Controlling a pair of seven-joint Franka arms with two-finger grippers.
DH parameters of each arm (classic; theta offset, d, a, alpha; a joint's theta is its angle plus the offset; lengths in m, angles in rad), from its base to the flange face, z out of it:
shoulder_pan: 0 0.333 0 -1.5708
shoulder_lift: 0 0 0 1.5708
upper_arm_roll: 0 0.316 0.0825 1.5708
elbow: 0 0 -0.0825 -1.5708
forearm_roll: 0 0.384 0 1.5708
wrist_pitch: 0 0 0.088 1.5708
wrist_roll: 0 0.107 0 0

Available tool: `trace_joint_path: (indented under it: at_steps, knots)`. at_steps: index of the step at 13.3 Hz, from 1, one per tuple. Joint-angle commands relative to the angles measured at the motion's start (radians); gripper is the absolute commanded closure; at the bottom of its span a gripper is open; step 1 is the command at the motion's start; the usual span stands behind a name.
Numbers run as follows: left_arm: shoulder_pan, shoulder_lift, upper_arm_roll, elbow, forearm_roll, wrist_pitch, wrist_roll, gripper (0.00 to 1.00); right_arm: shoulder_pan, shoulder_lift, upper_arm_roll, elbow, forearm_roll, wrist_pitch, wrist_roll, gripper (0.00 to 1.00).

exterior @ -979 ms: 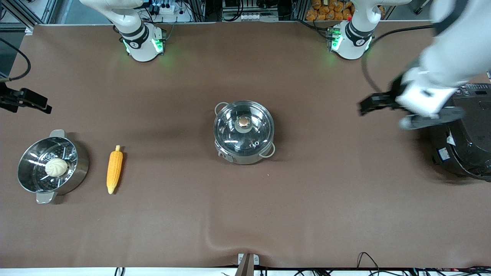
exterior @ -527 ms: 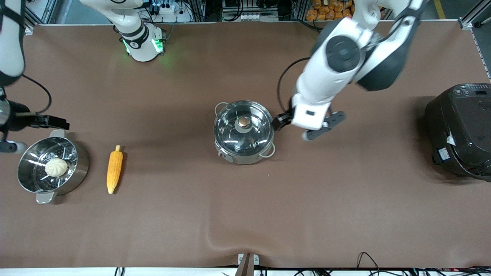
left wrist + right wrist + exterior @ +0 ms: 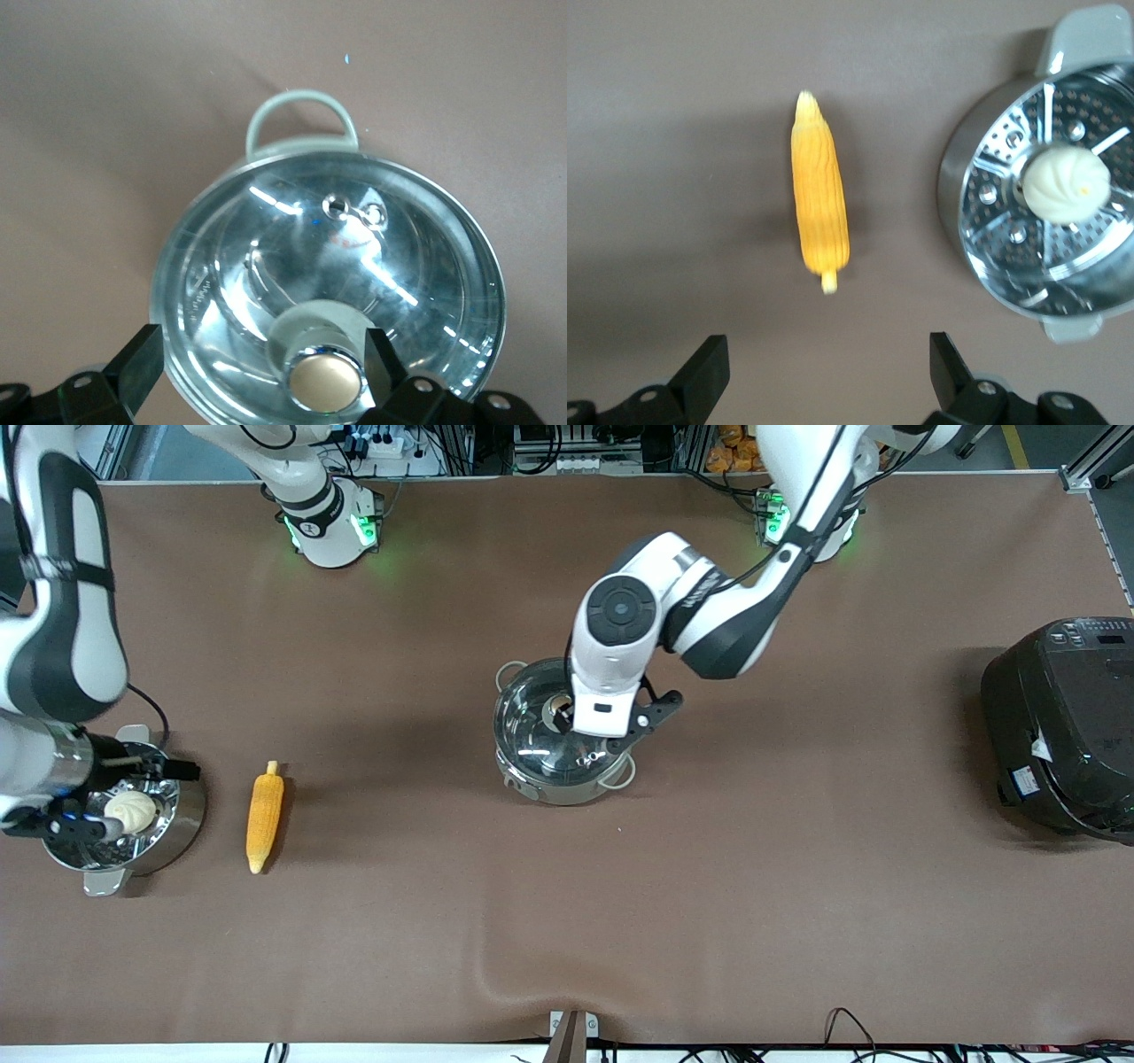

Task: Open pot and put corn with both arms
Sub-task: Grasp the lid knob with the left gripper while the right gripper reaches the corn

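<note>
Two arms, two pots, one corn cob: we are hovering our left end effector over the lidded pot at mid-bench.

Its fingers are standing apart on either side of the single lid knob, touching nothing, with the glass lid sitting on the pot. Our right end effector, also spread and empty, is hanging over the one steamer pot with its one white bun. The corn is lying on the bench beside that steamer. One black cooker is standing at the left arm's end.
</note>
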Motion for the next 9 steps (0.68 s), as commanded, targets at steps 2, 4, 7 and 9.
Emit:
trace_joint_path:
  at_steps: [2,4,7,9]
  knots:
    - [-0.051,0.040,0.014,0.056,0.030,0.010,-0.076,0.00,0.003,0.143,0.009,0.043,0.009,0.152,0.003,0.00]
    - [-0.061,0.064,0.014,0.056,0.031,0.042,-0.105,0.00,0.005,0.200,0.011,0.043,0.011,0.192,0.003,0.00]
    - [-0.105,0.072,0.054,0.056,0.031,0.077,-0.122,0.00,0.040,0.256,0.009,0.043,0.009,0.236,0.013,0.00]
    - [-0.142,0.071,0.097,0.056,0.030,0.082,-0.124,0.00,0.042,0.291,0.011,0.034,0.011,0.306,0.004,0.00]
